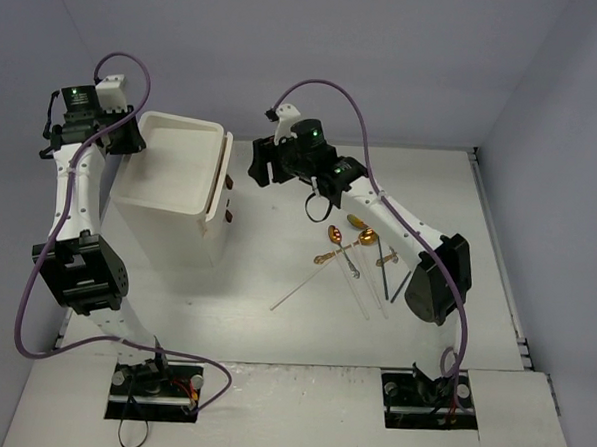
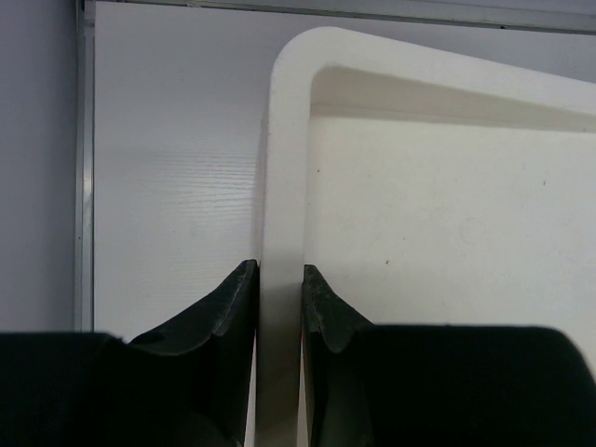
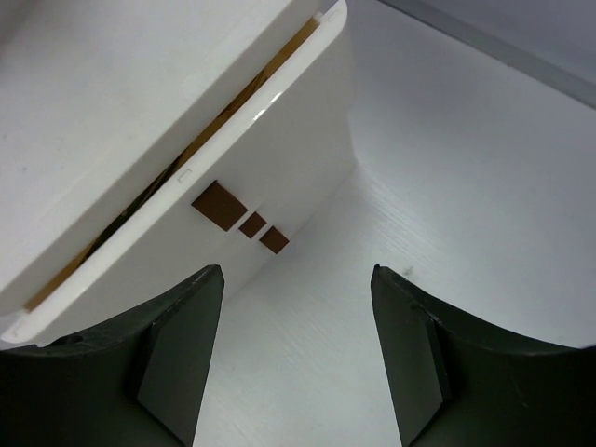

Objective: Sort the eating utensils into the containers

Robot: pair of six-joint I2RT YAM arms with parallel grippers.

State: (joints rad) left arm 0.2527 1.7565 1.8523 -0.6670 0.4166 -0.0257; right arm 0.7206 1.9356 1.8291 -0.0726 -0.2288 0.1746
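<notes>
Right of the cabinet [image 1: 175, 192], utensils [image 1: 357, 252] lie scattered on the tabletop [image 1: 273, 332], nearer the right hand [image 3: 296, 272], which gapes empty facing the drawer knobs [image 3: 240, 220]; left hand [image 2: 279, 270] pinches the cabinet's rim [image 2: 279, 140].

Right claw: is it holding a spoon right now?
No, the right claw is open, with only bare table showing in its gap.

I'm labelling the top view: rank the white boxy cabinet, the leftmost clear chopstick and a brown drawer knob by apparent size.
1. white boxy plastic cabinet, largest
2. leftmost clear chopstick
3. small brown drawer knob, smallest
</notes>
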